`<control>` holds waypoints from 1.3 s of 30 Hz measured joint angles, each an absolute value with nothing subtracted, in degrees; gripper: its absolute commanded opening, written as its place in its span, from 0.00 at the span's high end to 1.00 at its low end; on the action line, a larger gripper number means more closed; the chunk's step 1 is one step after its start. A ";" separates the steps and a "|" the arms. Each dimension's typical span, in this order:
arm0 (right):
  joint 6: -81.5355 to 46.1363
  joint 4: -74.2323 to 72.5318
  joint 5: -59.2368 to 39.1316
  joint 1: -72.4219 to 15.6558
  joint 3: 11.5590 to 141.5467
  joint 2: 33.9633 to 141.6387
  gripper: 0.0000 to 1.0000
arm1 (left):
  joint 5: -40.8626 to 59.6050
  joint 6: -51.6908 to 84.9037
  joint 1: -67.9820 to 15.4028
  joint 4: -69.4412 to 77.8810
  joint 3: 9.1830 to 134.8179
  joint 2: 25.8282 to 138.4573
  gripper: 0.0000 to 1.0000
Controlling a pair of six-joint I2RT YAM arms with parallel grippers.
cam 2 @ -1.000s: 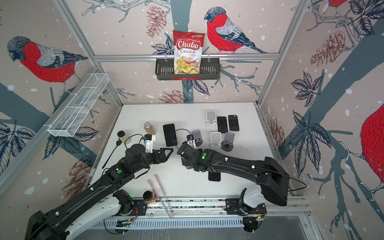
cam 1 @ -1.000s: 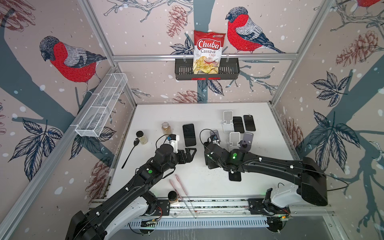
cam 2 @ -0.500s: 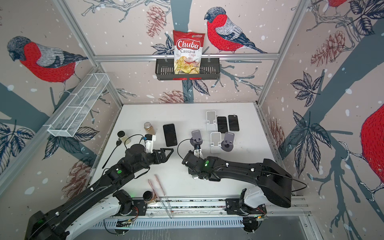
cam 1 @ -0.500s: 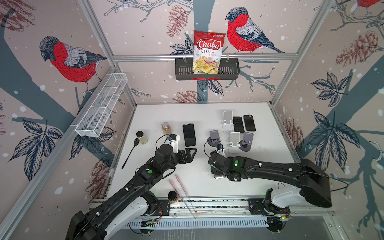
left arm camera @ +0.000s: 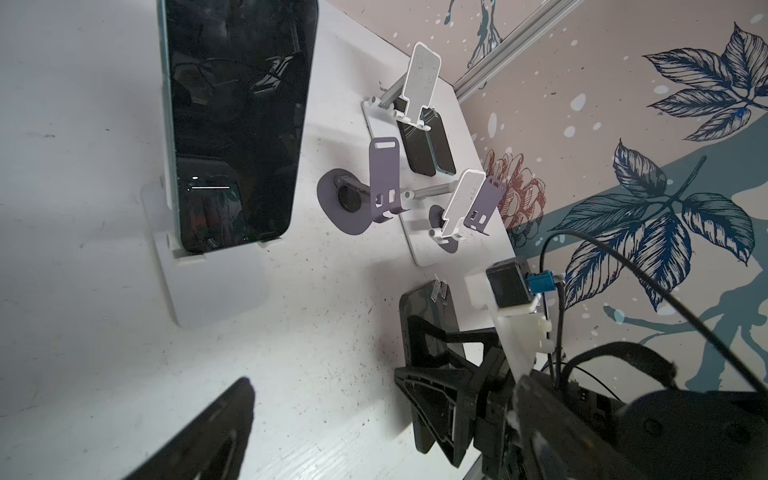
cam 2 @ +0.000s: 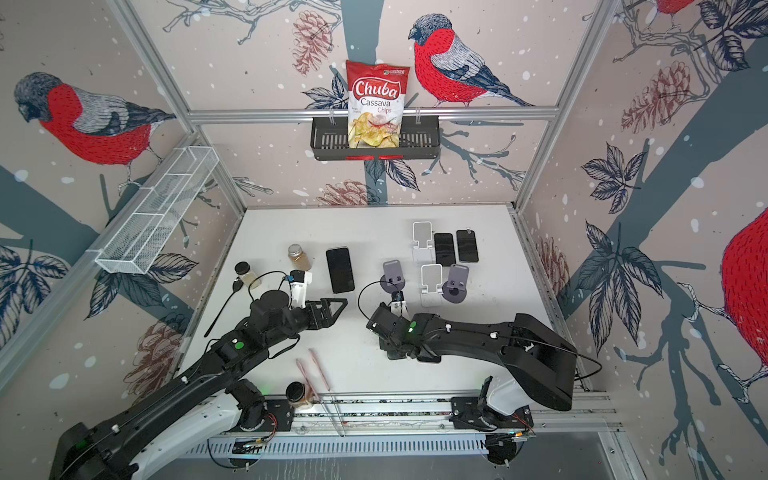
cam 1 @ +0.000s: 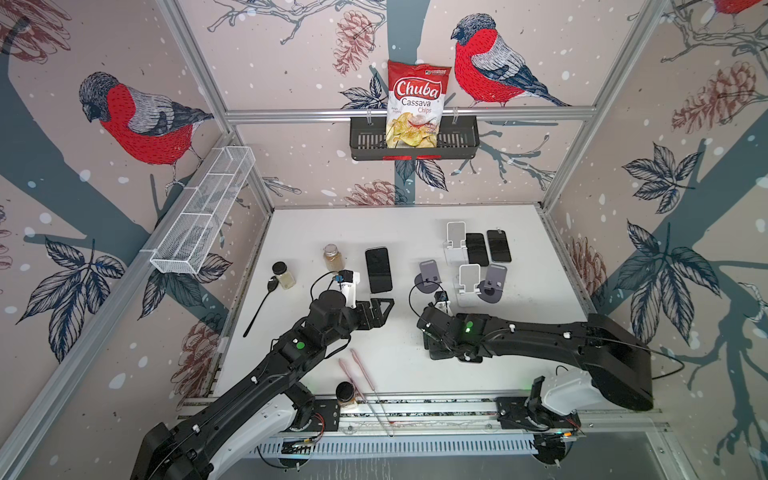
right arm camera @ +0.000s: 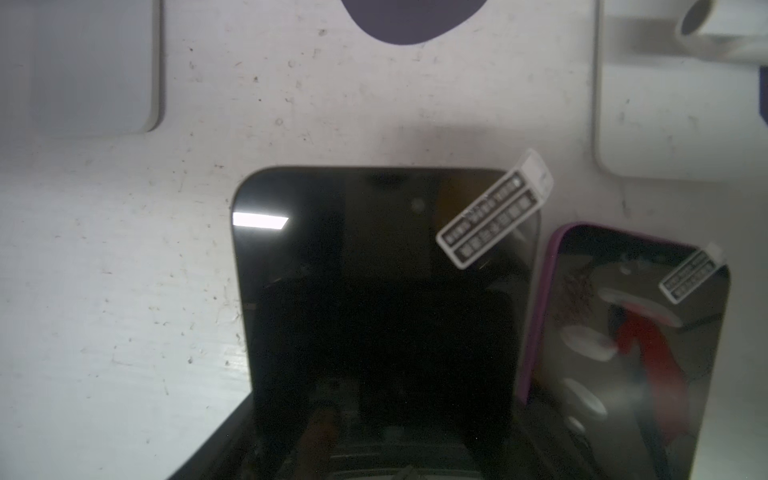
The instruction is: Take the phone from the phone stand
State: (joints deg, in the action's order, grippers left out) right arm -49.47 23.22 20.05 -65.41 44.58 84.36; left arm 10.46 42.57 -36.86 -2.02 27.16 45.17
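Two matching arms, left arm (cam 1: 249, 382) and right arm (cam 1: 540, 336) — black angular links with rounded joints, small pale screws along the sides. Shoulder housings (cam 1: 569, 388): white. Status lamps (cam 1: 469, 329): green, one per forearm. Wrist camera brackets (left arm camera: 515, 324): white, blue connector, thin black cables (left arm camera: 569, 231) looping off. Fingers (left arm camera: 216, 428) — black open-framed triangles.

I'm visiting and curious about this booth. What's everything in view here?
Chip bag: one, red-white, in the black basket.
Baskets: two; black on the back wall, white wire on the left wall.
Phones: five, black; one on a stand, two flat at the back, one in the right hand, one purple-cased beside it.
Stands: five; three white, two purple; mid-table.
Jars: three, clear; two left, one at the front.
Spoon: one, black, left.
Sticks: two, pink, front.
Table: one, white.
Hands: two, black; left open, right shut on a phone.
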 measured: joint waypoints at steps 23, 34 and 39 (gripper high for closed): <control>-49.15 20.93 17.08 -61.71 43.68 87.11 0.37 | 10.46 42.59 -36.86 -2.09 26.83 45.15 0.04; -49.19 20.58 16.95 -62.50 43.42 89.36 0.37 | 10.46 42.63 -36.86 -2.07 26.50 45.06 0.04; -49.19 20.47 17.96 -62.94 43.57 90.02 0.37 | 10.46 42.63 -36.86 -2.04 26.17 45.08 0.04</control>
